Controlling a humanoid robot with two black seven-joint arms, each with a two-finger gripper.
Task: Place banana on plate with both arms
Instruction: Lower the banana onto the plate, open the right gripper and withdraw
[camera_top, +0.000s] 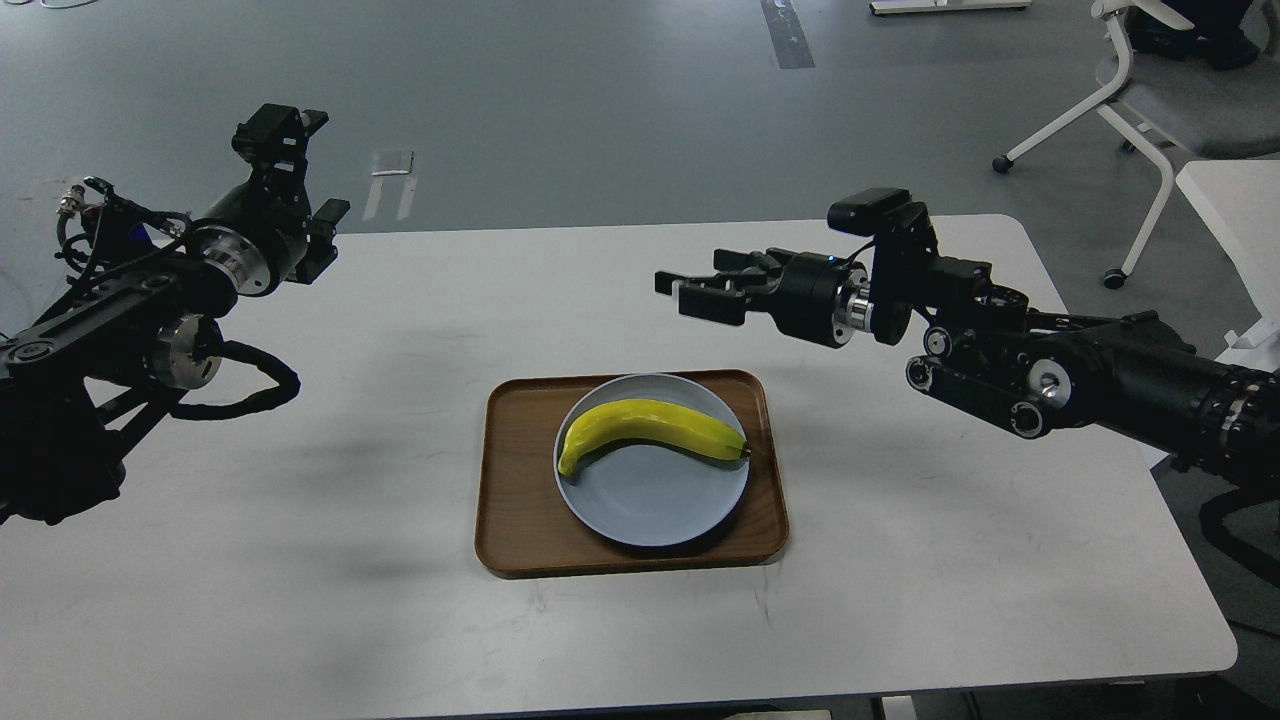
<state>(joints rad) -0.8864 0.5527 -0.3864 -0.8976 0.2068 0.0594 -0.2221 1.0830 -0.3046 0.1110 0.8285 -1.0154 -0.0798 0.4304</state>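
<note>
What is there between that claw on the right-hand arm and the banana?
Nothing. In the head view the right gripper hangs above bare white table; below it come only the wooden tray rim and plate holding the banana.

Both arms are held raised: the left gripper (300, 165) at upper left, fingers spread; the right gripper (690, 290) at centre right, fingers parted.

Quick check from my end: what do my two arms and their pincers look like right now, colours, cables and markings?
Both arms are black with silver joint rings. The left arm trails a loose black cable loop and smaller wires near its wrist. The right arm shows round silver caps and carries a small black box above its wrist. The left pincer and right pincer are black and blocky.
</note>
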